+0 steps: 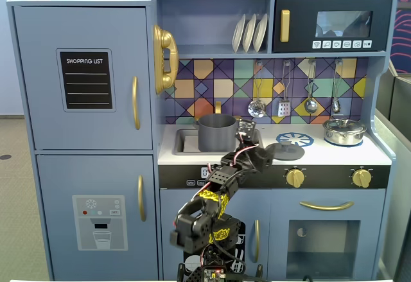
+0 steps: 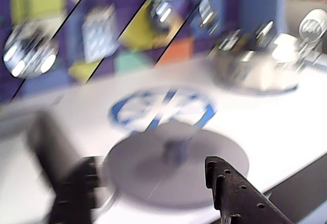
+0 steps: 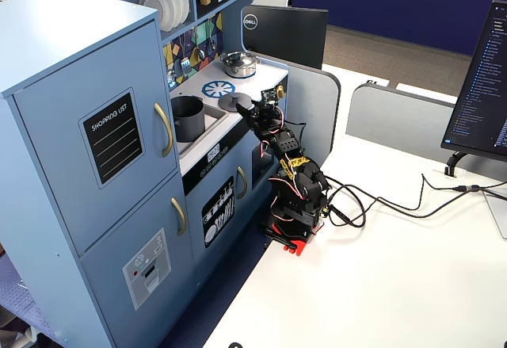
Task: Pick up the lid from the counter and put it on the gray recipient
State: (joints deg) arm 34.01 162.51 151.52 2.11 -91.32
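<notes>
Matte gray and flat, the lid (image 2: 176, 165) lies on the white counter (image 2: 286, 127) directly ahead of the claw (image 2: 153, 188), its small knob (image 2: 176, 150) upright between the spread jaws (the wrist view is blurred). In a fixed view the lid (image 1: 284, 151) sits to the right of the gray pot (image 1: 216, 132), a straight-sided cylinder standing open.

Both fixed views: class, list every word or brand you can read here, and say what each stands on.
"SHOPPING LIST": black chalkboard panel on the upper fridge door.
"DELL": back of the black monitor beside the play kitchen.
Microwave buttons, oven-front labels and right-hand screen text: too small to read.
</notes>
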